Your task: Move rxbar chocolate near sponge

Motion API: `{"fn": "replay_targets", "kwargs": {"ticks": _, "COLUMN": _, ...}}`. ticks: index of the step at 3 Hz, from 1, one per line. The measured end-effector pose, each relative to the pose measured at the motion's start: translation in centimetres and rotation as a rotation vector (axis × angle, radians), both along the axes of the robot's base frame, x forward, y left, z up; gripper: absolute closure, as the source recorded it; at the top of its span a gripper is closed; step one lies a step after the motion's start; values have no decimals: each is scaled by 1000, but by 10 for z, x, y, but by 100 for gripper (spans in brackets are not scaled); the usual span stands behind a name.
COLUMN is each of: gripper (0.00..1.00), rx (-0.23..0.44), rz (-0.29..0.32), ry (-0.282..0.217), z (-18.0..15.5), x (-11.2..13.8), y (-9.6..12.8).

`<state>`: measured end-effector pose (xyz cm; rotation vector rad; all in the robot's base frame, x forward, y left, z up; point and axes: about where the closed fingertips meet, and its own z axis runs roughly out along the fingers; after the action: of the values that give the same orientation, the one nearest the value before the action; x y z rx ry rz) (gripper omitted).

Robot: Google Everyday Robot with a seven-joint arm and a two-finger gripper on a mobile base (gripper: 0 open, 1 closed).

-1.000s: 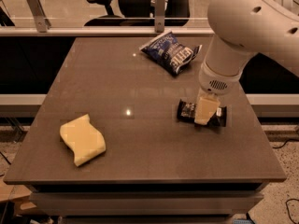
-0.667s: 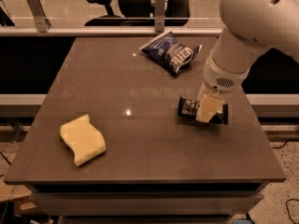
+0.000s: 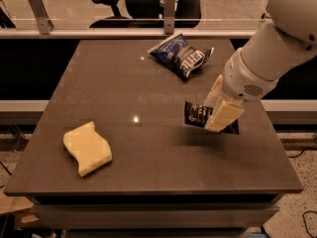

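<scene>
The rxbar chocolate (image 3: 197,114), a small black wrapper with white lettering, is held tilted a little above the table at the right, with its shadow on the tabletop below it. My gripper (image 3: 218,119) is shut on its middle, and the cream fingers (image 3: 224,114) cover that part of the bar. The sponge (image 3: 87,148), a pale yellow wavy foam block, lies flat near the table's front left, well to the left of the gripper.
A crinkled blue chip bag (image 3: 181,56) lies at the back of the brown table (image 3: 148,172), behind the gripper. A metal railing and office chairs (image 3: 111,6) stand beyond the table's far edge. The table's right edge is close to the gripper.
The bar lay flat on the table under the gripper; now it is off the surface and tilted in the gripper. The arm has risen and moved slightly.
</scene>
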<state>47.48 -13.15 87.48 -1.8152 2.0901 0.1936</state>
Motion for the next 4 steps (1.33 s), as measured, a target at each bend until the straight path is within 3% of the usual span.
{"fn": "replay_targets", "kwargs": {"ticks": 2, "gripper": 100, "rx": 43, "rz": 69, "ry": -28, "z": 22, "x": -31, "y": 30}}
{"fn": "replay_targets", "kwargs": {"ticks": 4, "gripper": 100, "rx": 131, "rz": 169, "ry": -31, "z": 22, "x": -41, "y": 80}}
